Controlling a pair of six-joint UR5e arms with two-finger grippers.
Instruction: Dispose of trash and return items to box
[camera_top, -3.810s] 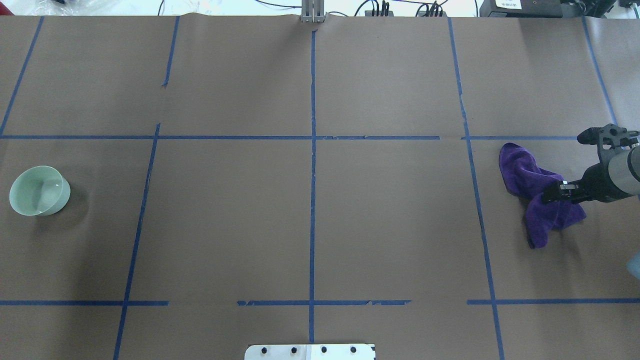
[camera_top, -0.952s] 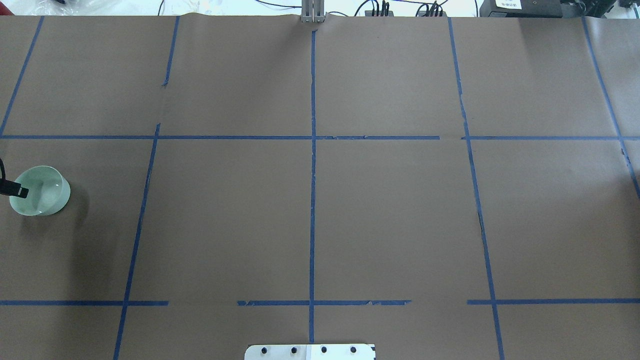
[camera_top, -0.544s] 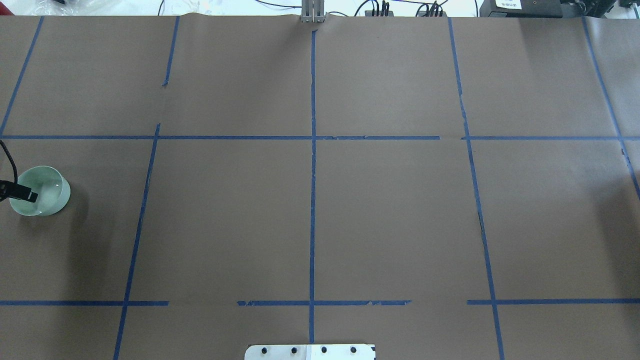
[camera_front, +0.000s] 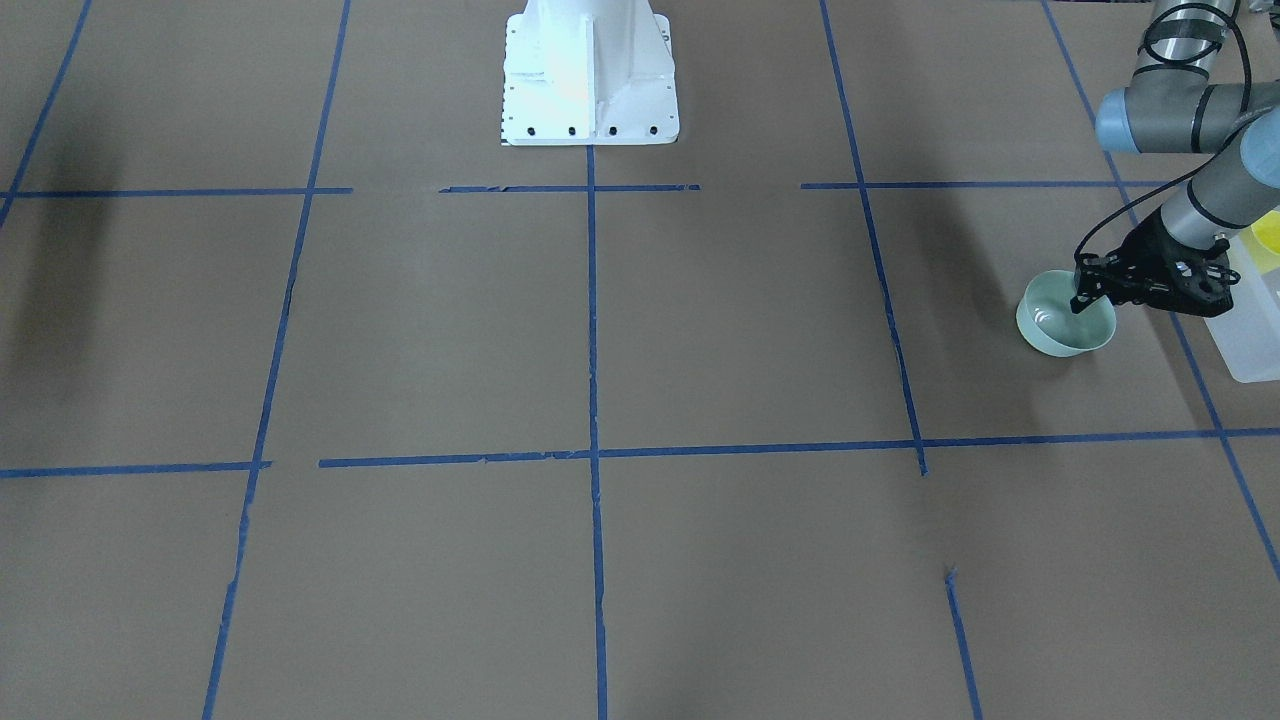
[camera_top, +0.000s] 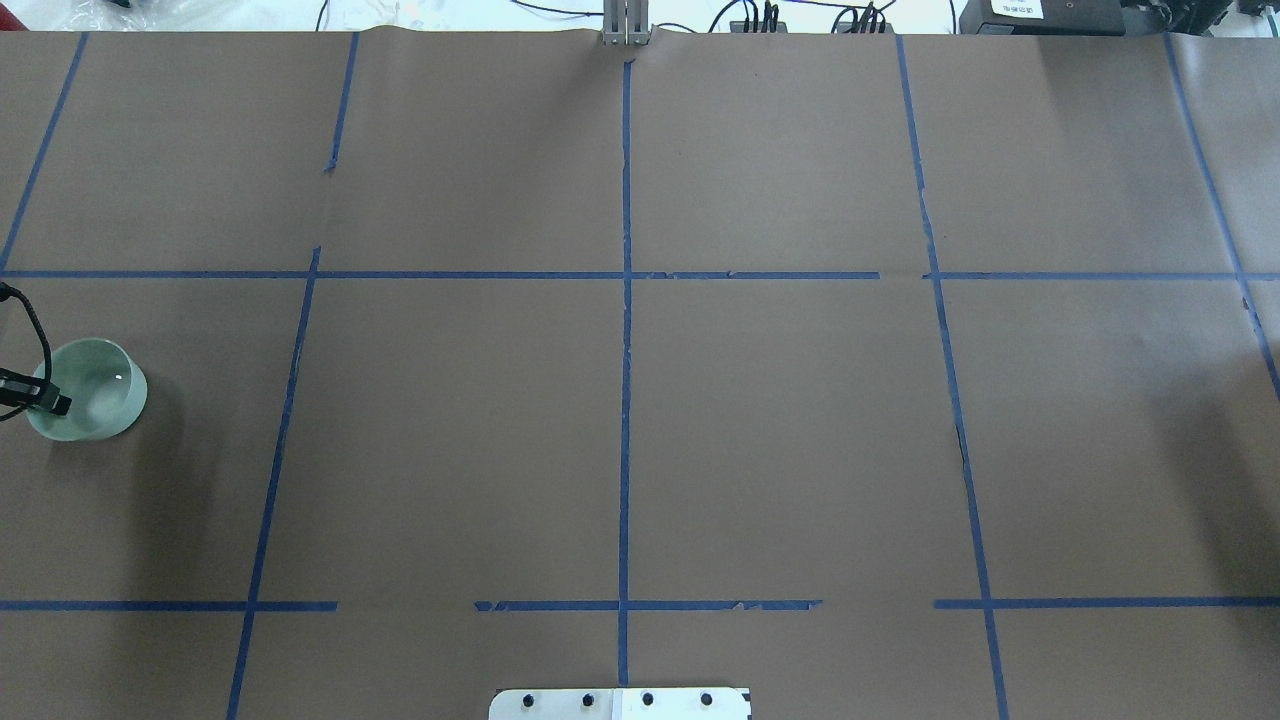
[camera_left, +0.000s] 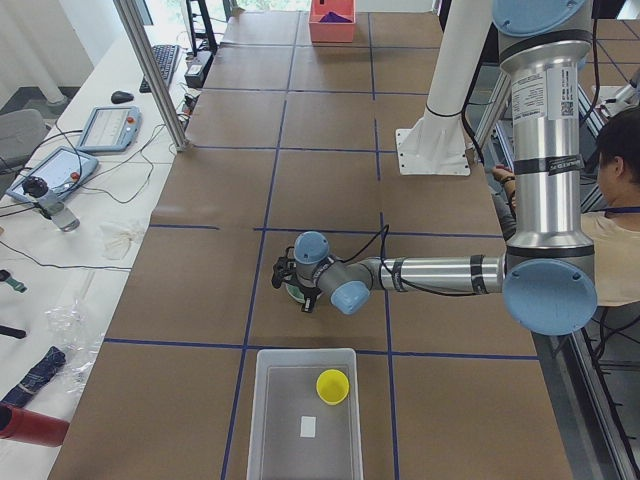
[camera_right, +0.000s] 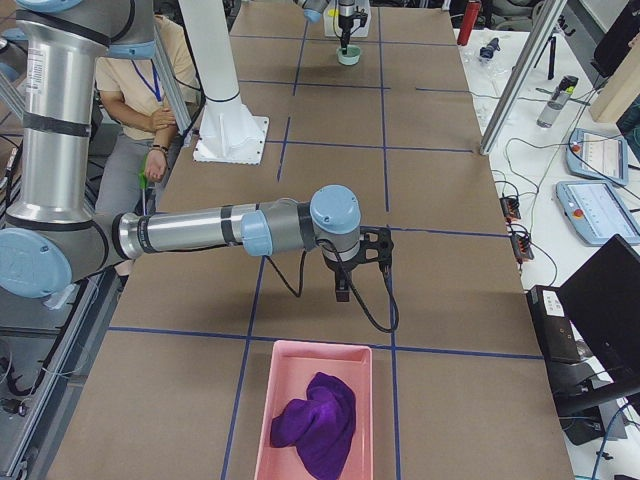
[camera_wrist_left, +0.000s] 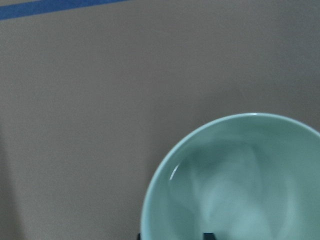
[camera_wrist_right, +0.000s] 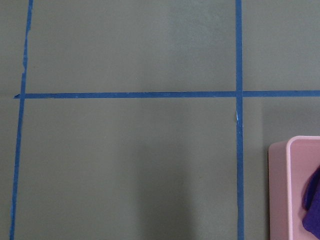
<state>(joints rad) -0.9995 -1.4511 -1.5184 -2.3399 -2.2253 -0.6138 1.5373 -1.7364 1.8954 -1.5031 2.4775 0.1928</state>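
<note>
The pale mint-green bowl (camera_top: 95, 400) stands on the brown table at the far left, also in the front view (camera_front: 1060, 325) and the left wrist view (camera_wrist_left: 240, 185). My left gripper (camera_front: 1084, 296) is at the bowl's rim, one finger inside and one outside, closing on the wall. The translucent box (camera_left: 305, 420) sits just beside the bowl, with the yellow cup (camera_left: 332, 386) inside it. My right gripper (camera_right: 345, 285) hangs over bare table beyond a pink bin; I cannot tell whether it is open or shut.
The pink bin (camera_right: 315, 425) holds a purple cloth (camera_right: 312, 425) at the table's right end. The white robot base (camera_front: 590, 75) stands at the near middle edge. Blue tape lines cross the table.
The right gripper and purple cloth have left the overhead view. The left gripper came in from the left onto the bowl's rim. The bowl has shifted slightly right and toward the robot.
</note>
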